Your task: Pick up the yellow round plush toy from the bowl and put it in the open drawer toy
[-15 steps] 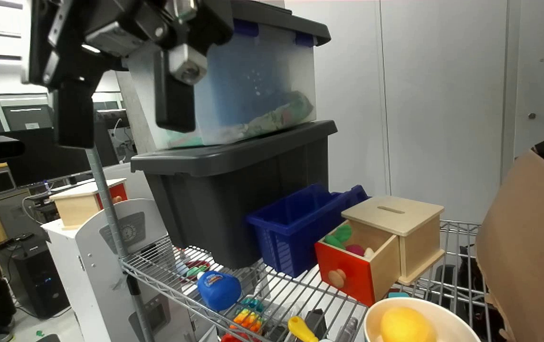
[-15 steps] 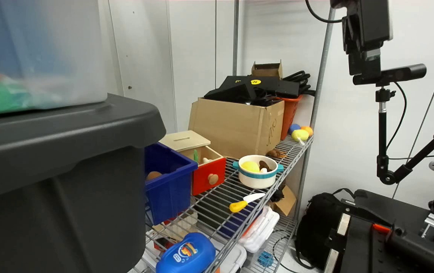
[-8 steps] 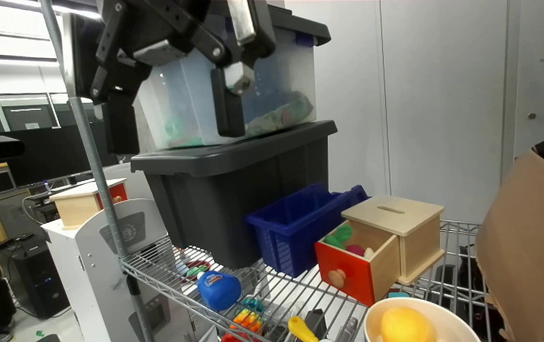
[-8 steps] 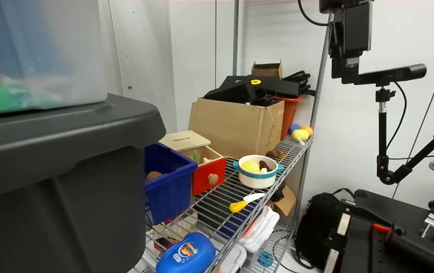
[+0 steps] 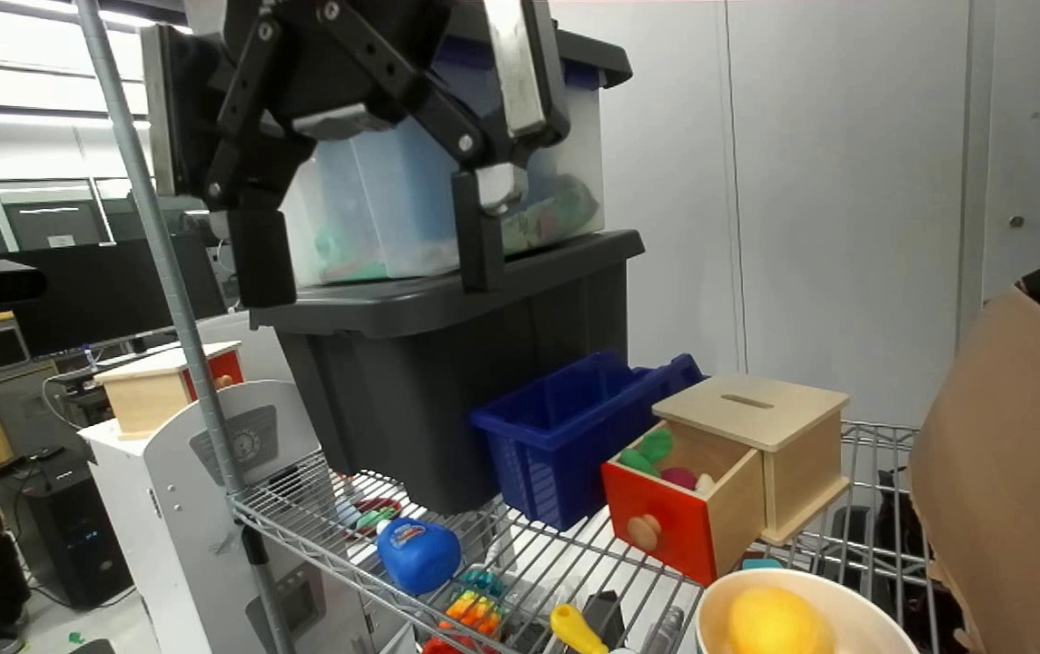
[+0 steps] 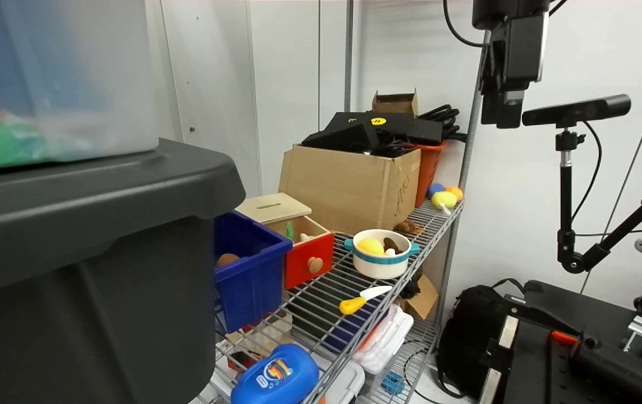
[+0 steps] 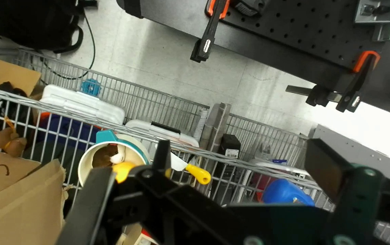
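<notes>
1. Gripper (image 5: 374,289) hangs higher than the wire shelf (image 6: 321,292) in both exterior views, its jaws spread wide and holding nothing, well apart from the bowl (image 6: 377,270).
2. Yellow ball (image 5: 776,622) sits in the bowl along with a brown piece (image 7: 101,156) and a white piece (image 7: 117,157); in the wrist view a dark part of the gripper covers some of the ball.
3. Knife (image 6: 359,302) with a yellow handle lies on the shelf near the bowl.
4. Cardboard box (image 6: 337,174), also near the bowl, is heaped with black gear (image 6: 337,134).
5. Wooden box (image 5: 756,413) with a slotted top has its red-fronted drawer (image 5: 674,525) pulled out; green pieces (image 5: 651,451), a dark pink piece (image 5: 680,478) and a pale piece (image 5: 706,483) lie inside.
6. Blue bin (image 5: 538,472) stands just beside the drawer, and a rounded brown thing (image 6: 227,259) shows inside it.
7. Grey tub (image 5: 365,409), lid on, stands next to the bin; a clear tub (image 5: 401,218) rests on that lid, its blue and green contents blurred by the plastic.
8. Another wooden box (image 5: 143,400), red at the front, stands on a white cabinet (image 5: 170,481) beyond the shelf; whether it holds anything I cannot tell.
</notes>
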Motion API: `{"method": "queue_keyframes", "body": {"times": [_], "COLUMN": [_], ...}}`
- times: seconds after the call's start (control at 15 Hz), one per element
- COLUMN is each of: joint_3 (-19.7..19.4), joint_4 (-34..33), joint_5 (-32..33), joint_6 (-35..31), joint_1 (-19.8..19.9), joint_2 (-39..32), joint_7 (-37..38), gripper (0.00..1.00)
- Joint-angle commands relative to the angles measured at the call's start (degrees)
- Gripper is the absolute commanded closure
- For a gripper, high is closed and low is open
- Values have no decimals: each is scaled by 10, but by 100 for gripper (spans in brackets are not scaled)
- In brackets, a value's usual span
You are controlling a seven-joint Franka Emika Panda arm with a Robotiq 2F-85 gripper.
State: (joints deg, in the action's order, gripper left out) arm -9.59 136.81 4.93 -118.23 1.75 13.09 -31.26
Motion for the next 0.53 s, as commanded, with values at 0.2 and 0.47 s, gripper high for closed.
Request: {"method": "queue_keyframes", "body": {"times": [0.2,0.47], "joint_3": [-6,-6], "joint_4": [0,0], "joint_5": [-31,-33], "joint_6": [1,1], "joint_1": [8,8], "joint_2": [-2,-2], "joint_7": [-21,-22], "gripper": [0,0]}}
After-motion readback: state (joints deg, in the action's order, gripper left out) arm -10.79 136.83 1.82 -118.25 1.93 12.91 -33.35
